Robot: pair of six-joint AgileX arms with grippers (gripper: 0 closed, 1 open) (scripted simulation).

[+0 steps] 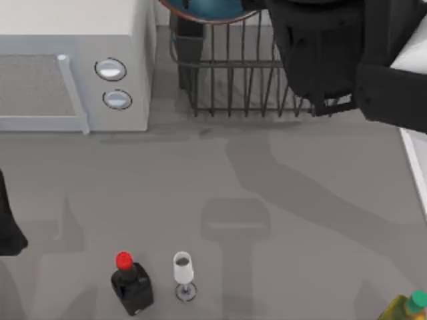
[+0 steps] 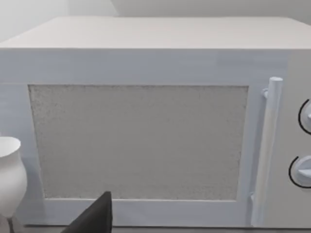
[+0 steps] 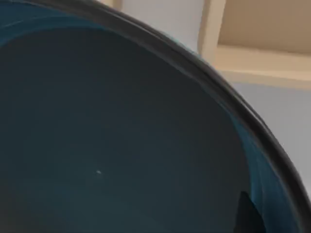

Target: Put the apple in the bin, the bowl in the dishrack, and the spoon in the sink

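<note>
Top view has the right gripper (image 1: 267,10) holding the bowl (image 1: 203,9) over the dishrack (image 1: 230,83); finger state unclear, so a tilted release could tip it off the prongs.

A boxy white microwave (image 1: 73,67) with two round dials sits at the far left of my grey table (image 1: 300,220). Near the front edge, a squat black bottle with a red cap (image 1: 131,283) stands just beside a small white wine glass (image 1: 183,273). A yellow-green bottle with a green cap (image 1: 407,308) peeks in at the front right corner.
</note>
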